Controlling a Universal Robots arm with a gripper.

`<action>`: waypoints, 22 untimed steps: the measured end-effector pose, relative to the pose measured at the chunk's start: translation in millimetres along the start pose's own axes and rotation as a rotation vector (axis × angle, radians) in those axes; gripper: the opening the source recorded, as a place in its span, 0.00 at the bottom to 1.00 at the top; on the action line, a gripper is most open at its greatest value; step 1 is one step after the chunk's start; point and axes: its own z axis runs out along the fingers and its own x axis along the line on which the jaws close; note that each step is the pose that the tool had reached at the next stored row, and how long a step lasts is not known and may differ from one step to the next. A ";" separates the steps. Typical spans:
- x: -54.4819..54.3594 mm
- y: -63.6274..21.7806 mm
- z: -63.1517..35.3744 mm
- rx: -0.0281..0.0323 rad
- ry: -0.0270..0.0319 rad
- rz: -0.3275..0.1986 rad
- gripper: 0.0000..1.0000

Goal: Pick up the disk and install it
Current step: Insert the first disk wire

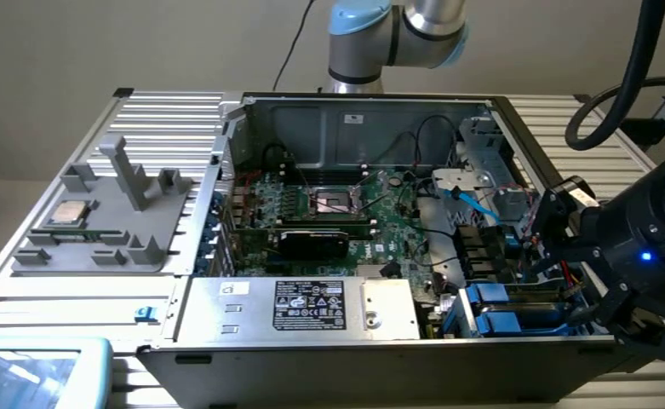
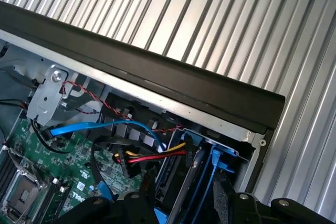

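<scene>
Gripper (image 2: 184, 195) hangs over the drive bay at the exterior view's right front corner of the case (image 1: 344, 362). The fingers (image 2: 223, 195) stand wide apart and clamp nothing. Fingertips are cut off by the frame edge, so I cannot tell whether they touch anything.

Disk (image 2: 214, 163) sits on edge in the bay, between the two fingers in the wrist view. Of it, blue carrier rails and a thin grey strip show; the label face is hidden. In the exterior view blue carrier parts (image 1: 501, 322) show low in the bay.

Room: tight. The case's black rim (image 2: 157, 72) runs just beside the bay, with the slatted table (image 2: 220, 14) beyond it. A red-and-yellow wire bundle (image 2: 152, 156) and a blue cable (image 2: 105, 127) cross just beside the bay on the board side. The arm's dark wrist body (image 1: 639, 247) overhangs the case's right wall in the exterior view and hides the bay's outer side.

Board (image 1: 344, 213) lies open in mid-case, well apart from the gripper.
</scene>
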 end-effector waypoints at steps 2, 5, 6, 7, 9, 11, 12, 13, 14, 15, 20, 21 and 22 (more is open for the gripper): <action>-0.3 0.0 0.5 -0.0001 0.0001 0.000 0.56; -0.9 0.0 2.5 -0.0010 -0.0003 0.000 0.56; -1.2 -0.2 3.4 -0.0013 -0.0003 -0.001 0.56; -1.3 -0.2 3.8 -0.0019 -0.0010 -0.001 0.56; -1.4 -0.3 4.2 -0.0040 -0.0059 -0.003 0.56; -1.6 -0.4 4.4 -0.0038 -0.0065 -0.003 0.56; -1.6 -0.4 4.8 -0.0048 -0.0067 -0.003 0.56; -1.7 -0.5 5.2 -0.0072 -0.0077 -0.004 0.56; -1.9 -0.6 5.7 -0.0104 -0.0090 -0.005 0.56; -2.0 -0.8 6.4 -0.0142 -0.0104 -0.006 0.56; -2.7 -1.4 9.0 -0.0414 -0.0244 -0.016 0.56; -2.8 -1.4 9.4 -0.0449 -0.0282 -0.018 0.56; -2.9 -1.4 9.7 -0.0471 -0.0325 -0.019 0.56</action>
